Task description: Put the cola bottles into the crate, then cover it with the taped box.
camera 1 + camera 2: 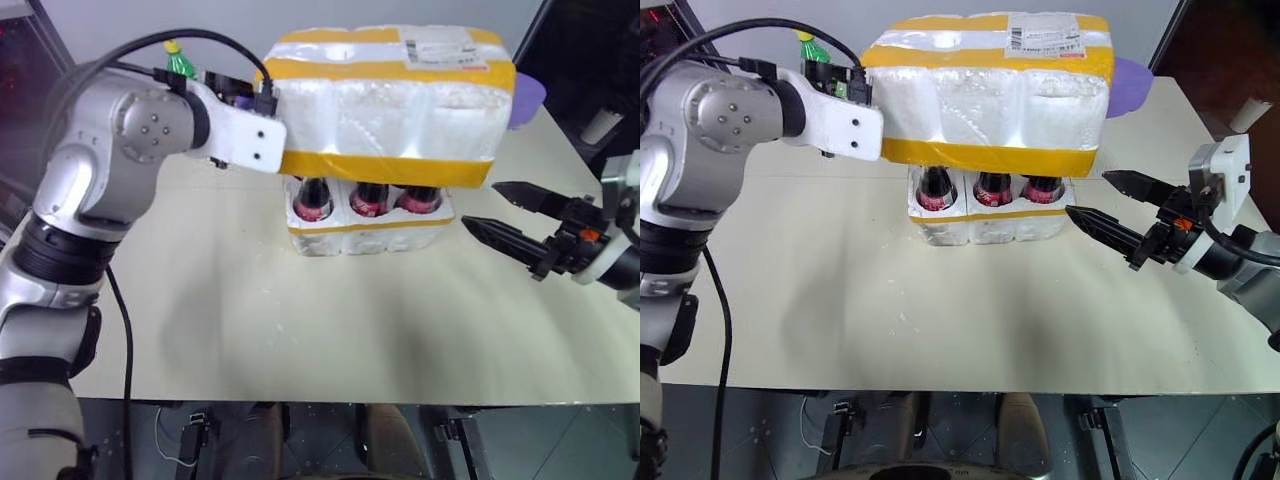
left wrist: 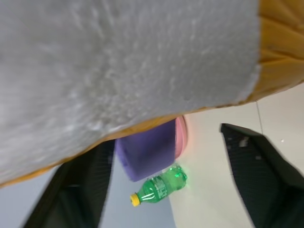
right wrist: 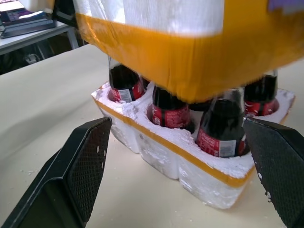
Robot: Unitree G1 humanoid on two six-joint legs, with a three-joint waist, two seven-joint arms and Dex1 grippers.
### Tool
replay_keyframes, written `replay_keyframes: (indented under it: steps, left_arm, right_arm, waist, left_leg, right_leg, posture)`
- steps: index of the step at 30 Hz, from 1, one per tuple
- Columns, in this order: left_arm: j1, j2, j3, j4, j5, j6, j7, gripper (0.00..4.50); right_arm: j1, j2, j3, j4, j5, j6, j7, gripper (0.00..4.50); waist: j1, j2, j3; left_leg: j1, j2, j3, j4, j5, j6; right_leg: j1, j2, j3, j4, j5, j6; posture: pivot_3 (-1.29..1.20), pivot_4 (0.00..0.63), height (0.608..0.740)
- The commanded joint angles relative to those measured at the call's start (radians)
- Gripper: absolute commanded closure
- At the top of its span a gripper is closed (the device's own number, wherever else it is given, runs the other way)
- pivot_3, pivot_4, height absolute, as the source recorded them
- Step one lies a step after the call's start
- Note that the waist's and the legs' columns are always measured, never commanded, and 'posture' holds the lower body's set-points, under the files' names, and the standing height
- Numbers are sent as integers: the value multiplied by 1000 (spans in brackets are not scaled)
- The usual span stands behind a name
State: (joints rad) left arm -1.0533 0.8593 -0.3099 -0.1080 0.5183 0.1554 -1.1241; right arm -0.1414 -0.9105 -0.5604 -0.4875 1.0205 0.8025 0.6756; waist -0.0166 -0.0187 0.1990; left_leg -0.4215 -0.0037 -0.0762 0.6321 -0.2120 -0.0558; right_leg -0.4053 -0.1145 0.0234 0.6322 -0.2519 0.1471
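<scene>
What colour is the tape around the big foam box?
Yellow, on the taped box; clearest in the right eye view.

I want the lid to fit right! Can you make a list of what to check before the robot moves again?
1. Cola bottles seated in the crate: ok.
2. Taped box over the bottle tops: ok.
3. Box pushed fully down on the crate: not ok, bottles show between them.
4. Left gripper open beside the box: ok.
5. Right gripper open, apart from the crate: ok.
6. Box level: cannot tell.
</scene>
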Motion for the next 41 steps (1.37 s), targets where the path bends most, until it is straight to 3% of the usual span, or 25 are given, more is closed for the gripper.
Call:
replay_keyframes:
  steps: [1, 14, 20, 24, 26, 28, 32, 36, 41]
  left_arm:
    - [23, 32, 75, -61, -32, 50, -24, 991]
    - [57, 3, 67, -67, -44, 66, -6, 991]
    - [130, 56, 127, -113, -116, 54, -40, 991]
    - [271, 116, 233, -215, -293, 205, -157, 991]
    - [301, 87, 318, -256, -452, 421, -206, 991]
    - [281, 17, 451, -208, -663, 643, -229, 991]
    - [327, 54, 577, -25, -872, 707, -352, 991]
    - [320, 125, 549, 122, -984, 773, -441, 991]
    - [323, 181, 488, 170, -1037, 741, -487, 991]
  right_arm:
    - [-10, 3, -10, -12, 2, -23, 1, 0]
    - [-56, -11, 20, 9, -11, -22, 14, 0]
    - [-21, -20, -11, -8, -7, -12, 21, 0]
    - [16, -45, -55, -16, -1, -3, 43, 0]
    - [30, -64, -74, -11, -5, 2, 59, 0]
    - [40, -94, -89, 9, -10, 7, 90, 0]
    - [35, -162, -80, 63, -34, 10, 171, 0]
    - [4, -221, -42, 138, -64, 2, 249, 0]
    - [-34, -235, 15, 196, -106, -10, 298, 0]
  waist:
    - [1, 0, 0]
    - [3, 0, 0]
    - [0, 0, 0]
    - [0, 0, 0]
    - [0, 0, 0]
    - [8, 0, 0]
    - [-3, 0, 0]
    - [-6, 1, 0]
    - [-4, 1, 0]
  left_leg:
    - [0, 0, 0, 0, 0, 0]
    - [0, 0, 0, 1, 0, 0]
    - [0, 0, 0, 0, 0, 0]
    - [0, 0, 0, 0, 0, 0]
    - [0, 0, 0, 0, 0, 0]
    - [0, 0, 0, 1, 0, 0]
    - [1, 0, -1, 2, 0, 0]
    - [4, 0, -1, -1, 0, 0]
    - [3, 1, 0, -1, 0, 0]
  right_leg:
    - [0, 0, 0, 0, 0, 0]
    - [0, 0, 0, 0, 0, 0]
    - [0, 0, 0, 0, 0, 0]
    - [0, 0, 0, 0, 0, 0]
    - [0, 0, 0, 0, 0, 0]
    - [0, 0, 0, 0, 0, 0]
    - [2, 0, -1, 0, 0, 0]
    - [2, 0, -1, 1, 0, -1]
    - [2, 0, -1, 0, 0, -1]
  posture:
    - [0, 150, 739]
    - [0, 150, 739]
    - [0, 150, 739]
    - [0, 150, 739]
    - [0, 150, 739]
    - [0, 150, 739]
    - [0, 150, 739]
    - [0, 150, 739]
    - [0, 150, 739]
